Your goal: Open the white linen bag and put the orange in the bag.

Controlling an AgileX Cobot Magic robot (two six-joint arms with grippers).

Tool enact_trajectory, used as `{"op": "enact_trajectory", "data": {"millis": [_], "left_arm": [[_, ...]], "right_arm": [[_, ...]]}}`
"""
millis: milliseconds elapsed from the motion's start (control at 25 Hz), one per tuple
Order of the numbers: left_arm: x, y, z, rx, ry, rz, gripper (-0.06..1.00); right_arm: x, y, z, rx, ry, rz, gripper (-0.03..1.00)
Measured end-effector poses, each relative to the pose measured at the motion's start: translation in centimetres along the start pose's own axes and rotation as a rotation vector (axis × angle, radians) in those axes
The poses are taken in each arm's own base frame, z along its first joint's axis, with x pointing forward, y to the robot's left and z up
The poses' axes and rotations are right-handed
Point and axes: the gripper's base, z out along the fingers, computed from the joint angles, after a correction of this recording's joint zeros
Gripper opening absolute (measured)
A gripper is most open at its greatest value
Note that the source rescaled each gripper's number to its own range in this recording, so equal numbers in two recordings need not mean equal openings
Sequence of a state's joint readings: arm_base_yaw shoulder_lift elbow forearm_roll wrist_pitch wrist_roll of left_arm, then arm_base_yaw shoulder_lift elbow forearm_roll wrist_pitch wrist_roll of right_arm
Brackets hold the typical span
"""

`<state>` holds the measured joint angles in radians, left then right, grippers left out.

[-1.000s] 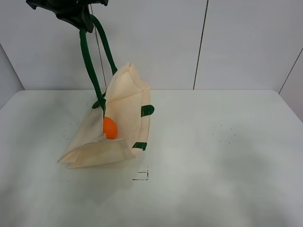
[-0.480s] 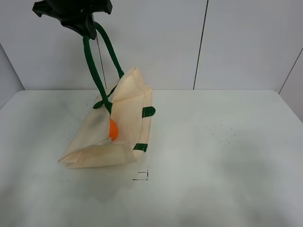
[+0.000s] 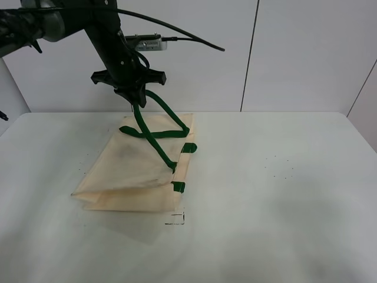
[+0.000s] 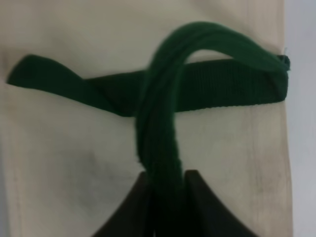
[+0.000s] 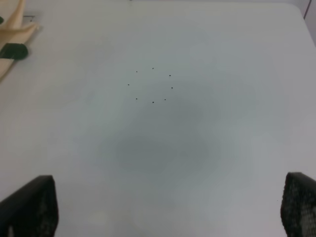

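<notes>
The left black robot hand (image 3: 136,101) is closed on the dark green strap handles (image 3: 158,127), held up above a cream, rectangular white linen bag (image 3: 132,171). The bag lies slumped on the white table (image 3: 271,194), toward its far left corner. The right hand (image 5: 165,202) hangs wide open over the table's right side. The orange cannot be seen.

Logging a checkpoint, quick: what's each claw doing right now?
Left claw: closed on the bag's green handle.
Right claw: open, holding nothing.
</notes>
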<state>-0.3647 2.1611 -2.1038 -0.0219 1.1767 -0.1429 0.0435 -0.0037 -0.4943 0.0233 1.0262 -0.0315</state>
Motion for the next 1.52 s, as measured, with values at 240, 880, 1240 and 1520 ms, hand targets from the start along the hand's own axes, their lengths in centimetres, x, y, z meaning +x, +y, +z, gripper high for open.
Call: {"op": "enact_trajectory", "data": {"millis": [240,880,1240,1520], "left_arm": [[0.2,0.3,1.1,-0.033,0.011,0.010,0.74],[0.2,6.9,1.5,-0.129,0.042,-0.111,0.88],[0.9,14.3,1.0,-0.174,0.063,-0.253,0.88],[3.4,14.3,0.2,-0.175,0.126,-0.264,0.88]], "right_arm": [[0.0,0.0,0.0,0.000,0.000,0.001,1.00],[0.0,0.0,0.0,0.000,0.000,0.002,1.00],[0.0,0.0,0.0,0.000,0.000,0.002,1.00],[0.0,0.0,0.0,0.000,0.000,0.002,1.00]]}}
